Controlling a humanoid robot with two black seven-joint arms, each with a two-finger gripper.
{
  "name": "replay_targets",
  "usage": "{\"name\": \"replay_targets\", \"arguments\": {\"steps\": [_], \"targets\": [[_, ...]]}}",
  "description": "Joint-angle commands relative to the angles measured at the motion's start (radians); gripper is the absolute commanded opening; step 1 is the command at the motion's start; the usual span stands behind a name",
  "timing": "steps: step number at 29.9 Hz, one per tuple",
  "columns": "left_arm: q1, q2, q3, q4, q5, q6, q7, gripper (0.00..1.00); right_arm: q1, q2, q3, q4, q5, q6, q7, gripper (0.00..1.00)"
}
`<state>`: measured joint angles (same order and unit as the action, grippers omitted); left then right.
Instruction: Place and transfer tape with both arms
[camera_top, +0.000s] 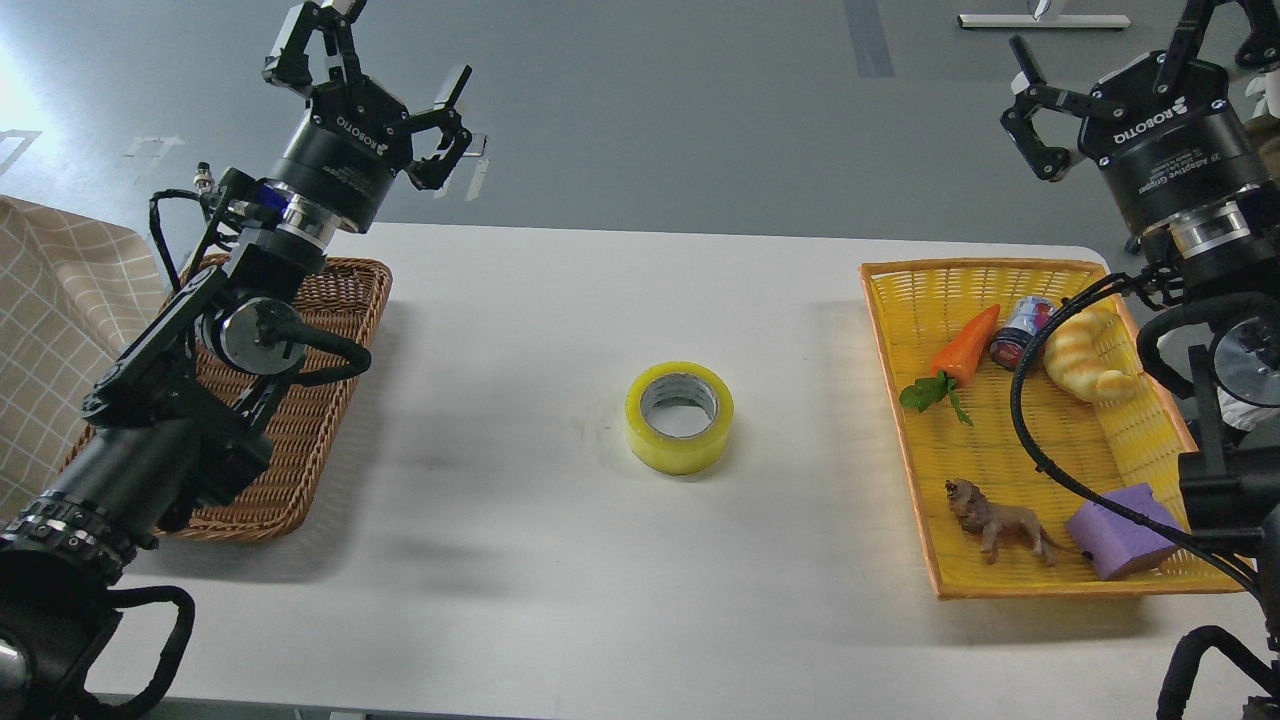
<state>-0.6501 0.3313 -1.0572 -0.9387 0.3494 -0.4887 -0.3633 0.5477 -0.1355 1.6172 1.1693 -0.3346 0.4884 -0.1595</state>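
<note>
The tape (679, 416) lay flat on its side at the middle of the white worktop (520, 560), core hole facing up, well apart from both baskets. Our left gripper (375, 65) hung high above the brown wicker basket (330, 400), jaws spread wide and holding nothing. Our right gripper (1120, 90) stood equally high beyond the yellow basket (1040, 440), jaws likewise open and empty, its far fingers partly cut by the frame's edge. We judged the pick had not yet begun. To do it well, we would have brought one arm straight over the roll, squared the jaws across its outer wall, and descended slowly, closing only once the fingers flanked the roll evenly.
</note>
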Motion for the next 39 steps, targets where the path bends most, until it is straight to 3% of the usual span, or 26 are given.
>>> {"name": "replay_targets", "arguments": {"steps": [1, 13, 20, 31, 39], "targets": [[0.001, -0.009, 0.000, 0.001, -0.001, 0.000, 0.003, 0.98, -0.002, 0.045, -0.002, 0.000, 0.005, 0.000, -0.002, 1.00], [0.001, -0.014, 0.019, -0.005, 0.011, 0.000, -0.003, 0.98, -0.002, 0.050, -0.019, 0.000, 0.003, 0.000, -0.006, 1.00], [-0.066, 0.005, 0.137, -0.003, 0.055, 0.000, -0.006, 0.98, -0.003, 0.050, -0.019, 0.001, 0.003, 0.000, -0.005, 1.00], [-0.117, 0.025, 0.195, -0.020, 0.348, 0.000, -0.006, 0.98, -0.006, 0.048, -0.017, 0.000, 0.002, 0.000, -0.005, 1.00], [-0.117, 0.074, 0.270, -0.181, 0.709, 0.076, 0.000, 0.98, -0.017, 0.046, -0.017, 0.000, 0.000, 0.000, -0.005, 1.00]]}}
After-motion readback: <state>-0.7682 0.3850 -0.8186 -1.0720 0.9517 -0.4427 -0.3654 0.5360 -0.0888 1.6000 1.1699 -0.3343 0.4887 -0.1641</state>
